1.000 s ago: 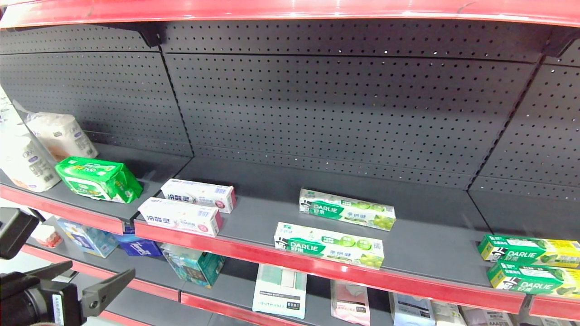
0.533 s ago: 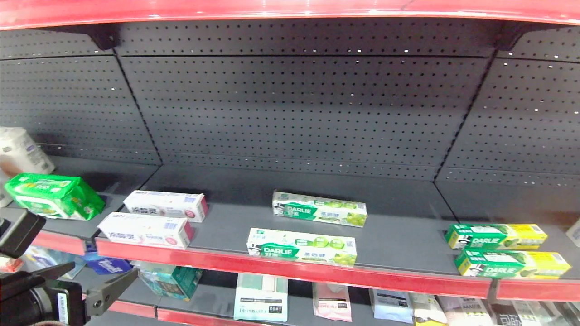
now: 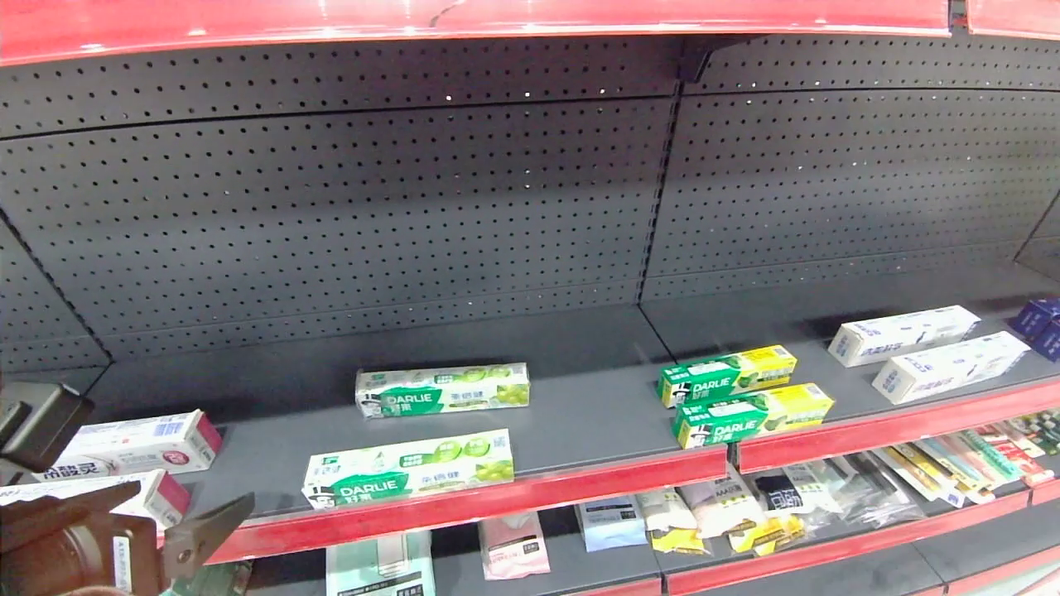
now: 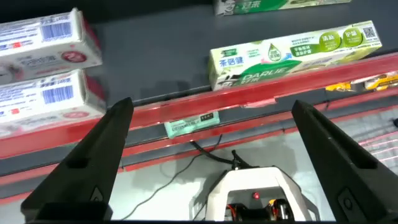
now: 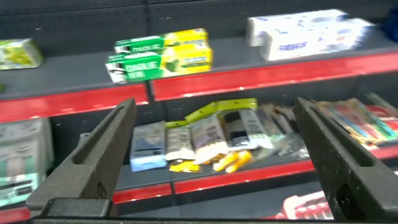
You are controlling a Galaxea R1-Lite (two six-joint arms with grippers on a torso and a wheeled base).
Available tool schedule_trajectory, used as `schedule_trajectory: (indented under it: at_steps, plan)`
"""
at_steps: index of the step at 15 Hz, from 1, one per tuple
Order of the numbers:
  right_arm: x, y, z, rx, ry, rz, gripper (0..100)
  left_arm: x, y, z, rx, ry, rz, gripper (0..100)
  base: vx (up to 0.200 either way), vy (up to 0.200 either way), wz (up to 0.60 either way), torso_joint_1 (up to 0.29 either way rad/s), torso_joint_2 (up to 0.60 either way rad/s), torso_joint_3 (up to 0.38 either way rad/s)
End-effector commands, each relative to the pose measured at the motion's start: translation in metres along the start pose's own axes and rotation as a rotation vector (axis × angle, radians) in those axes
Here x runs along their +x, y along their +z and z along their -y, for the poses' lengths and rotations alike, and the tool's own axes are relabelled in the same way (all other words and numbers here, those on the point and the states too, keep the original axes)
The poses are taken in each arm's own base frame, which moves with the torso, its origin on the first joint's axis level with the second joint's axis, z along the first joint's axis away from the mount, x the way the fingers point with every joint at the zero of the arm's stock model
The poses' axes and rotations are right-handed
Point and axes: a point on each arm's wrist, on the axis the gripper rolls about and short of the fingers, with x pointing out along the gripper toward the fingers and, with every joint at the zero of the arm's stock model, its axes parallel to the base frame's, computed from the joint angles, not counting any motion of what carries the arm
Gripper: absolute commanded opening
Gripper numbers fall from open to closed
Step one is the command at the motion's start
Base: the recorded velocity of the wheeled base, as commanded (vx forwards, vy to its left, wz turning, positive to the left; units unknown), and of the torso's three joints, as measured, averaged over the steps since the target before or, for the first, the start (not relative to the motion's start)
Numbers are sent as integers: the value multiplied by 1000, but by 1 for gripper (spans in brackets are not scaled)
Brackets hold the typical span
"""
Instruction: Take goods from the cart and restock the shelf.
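The shelf (image 3: 596,414) is a grey board with a red front edge, and toothpaste boxes lie on it. Two green-and-white boxes (image 3: 410,469) lie in the middle, and two green-and-yellow boxes (image 3: 749,410) lie to their right. White-and-pink boxes (image 3: 132,443) are at the far left, white-and-blue boxes (image 3: 903,334) at the right. My left gripper (image 3: 195,497) hangs open and empty in front of the shelf's front edge, near the white-and-pink boxes (image 4: 43,40). In its wrist view the left gripper (image 4: 211,109) faces the red edge. My right gripper (image 5: 214,106) is open and empty, facing the green-and-yellow boxes (image 5: 161,56).
A lower shelf holds packets and sachets (image 3: 729,505), among them several packets (image 5: 211,134) in the right wrist view. Dark blue boxes (image 3: 1039,319) sit at the far right. A black pegboard wall (image 3: 414,190) backs the shelf, and a red shelf edge (image 3: 497,16) runs overhead.
The whole head picture has slid left, so the camera has turned right; the white-and-blue boxes have come into view. The left gripper has moved too and stays open.
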Motion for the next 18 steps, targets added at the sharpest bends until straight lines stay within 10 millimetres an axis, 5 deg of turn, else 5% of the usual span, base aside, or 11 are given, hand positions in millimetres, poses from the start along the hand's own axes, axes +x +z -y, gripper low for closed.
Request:
schedule_trajectory:
  at_steps: [1, 7, 11, 18]
  plan:
    - [0, 0, 0, 0, 1, -2, 100, 15, 3, -4, -14, 64, -61, 100, 0, 0, 0, 0, 0, 0]
    - [0, 0, 0, 0, 0, -2, 100, 77, 33, -16, -72, 201, -216, 100, 0, 0, 0, 0, 0, 0]
    - [0, 0, 0, 0, 1, -2, 100, 111, 33, -14, -34, 205, -317, 100, 0, 0, 0, 0, 0, 0]
    - [0, 0, 0, 0, 0, -2, 100, 130, 32, -14, 32, 198, -372, 100, 0, 0, 0, 0, 0, 0]
